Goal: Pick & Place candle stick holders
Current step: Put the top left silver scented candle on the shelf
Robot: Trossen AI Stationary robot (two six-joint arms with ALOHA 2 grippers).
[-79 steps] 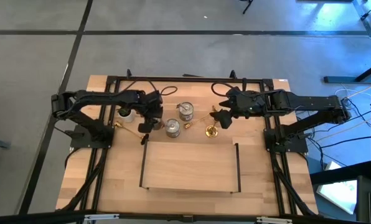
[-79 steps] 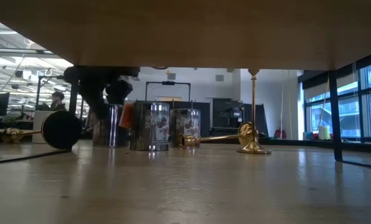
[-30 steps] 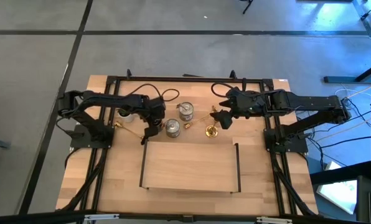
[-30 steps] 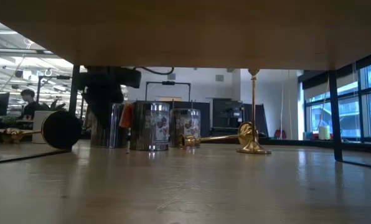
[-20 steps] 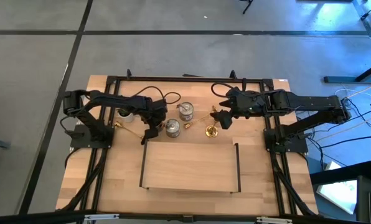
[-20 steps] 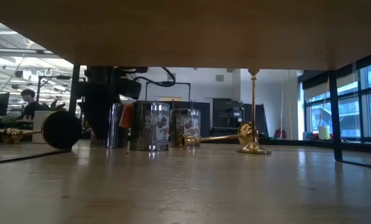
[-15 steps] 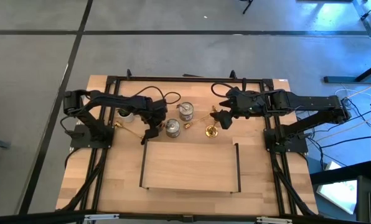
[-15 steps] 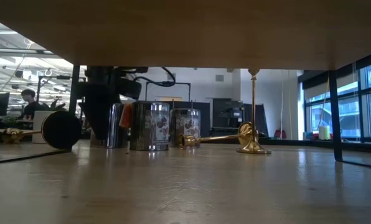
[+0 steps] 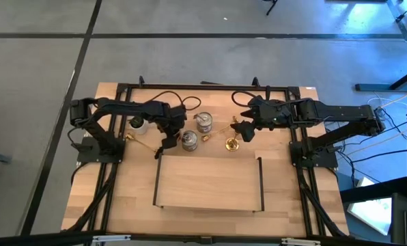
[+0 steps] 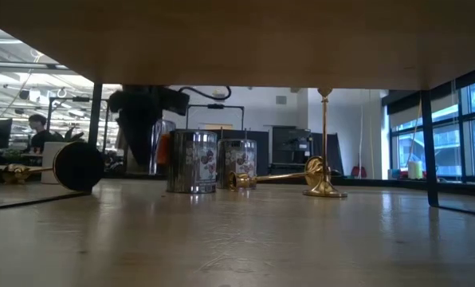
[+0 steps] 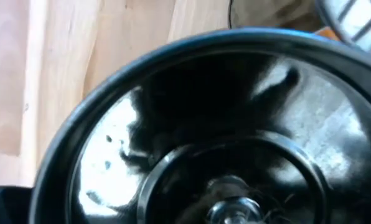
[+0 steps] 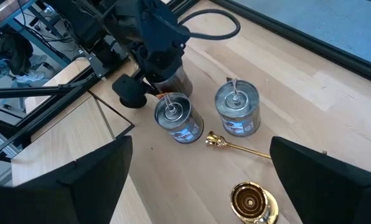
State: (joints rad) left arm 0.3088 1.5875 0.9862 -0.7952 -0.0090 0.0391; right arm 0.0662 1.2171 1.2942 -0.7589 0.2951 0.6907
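left gripper (image 9: 168, 134): low over the table (image 9: 138, 198), in among the holders; grip state cannot tell, third silver holder between its fingers
left wrist view: filled by a dark shiny round hollow with a small metal stud at centre; it is the third silver holder
near silver holder (image 9: 189, 140): upright, just beside left gripper on the side toward the right arm
far silver holder (image 9: 204, 122): upright, just past the near one, between the two grippers
third silver holder (image 9: 139, 125): upright, between left gripper's fingers
left gold holder (image 9: 141, 143): lying flat, round base showing dark and close by left gripper, stem pointing away from it
middle gold holder (image 9: 216, 132): lying flat between far silver holder and right gripper
right gripper (image 9: 241, 130): hovering, fingers spread wide, holding nothing
upright gold holder (image 9: 232, 143): standing just beside right gripper, not touched
tray (image 9: 209, 183): wooden, dark-edged, near both grippers on the front side
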